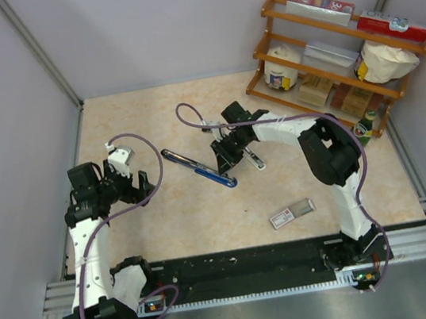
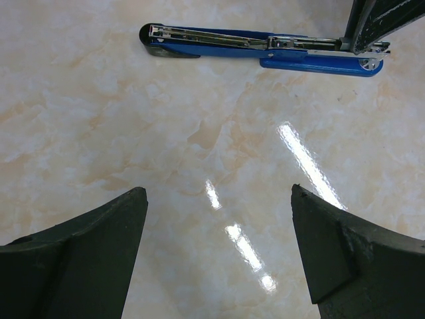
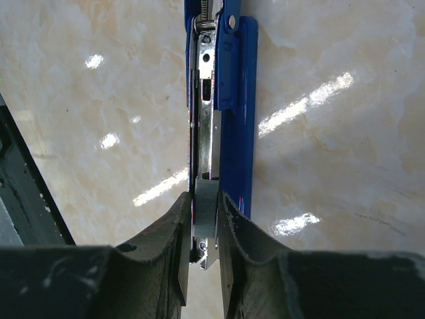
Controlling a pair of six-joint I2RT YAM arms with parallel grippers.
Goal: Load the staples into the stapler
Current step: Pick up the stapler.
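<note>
The blue stapler (image 1: 198, 169) lies opened out flat on the table's middle, with its metal inner channel facing up (image 3: 207, 113). My right gripper (image 3: 204, 197) is shut on a short silvery strip of staples (image 3: 205, 216), held upright over the near end of that channel; whether the strip touches it I cannot tell. In the top view my right gripper (image 1: 224, 158) sits over the stapler's right half. My left gripper (image 2: 219, 193) is open and empty, well above bare table, apart from the stapler (image 2: 265, 48). It is at the left in the top view (image 1: 133, 186).
The red-and-white staple box (image 1: 292, 213) with its grey tray slid out lies near the front right. A white stapler (image 1: 254, 158) lies just right of my right gripper. A wooden shelf (image 1: 301, 26) with packets and jars stands at the back right.
</note>
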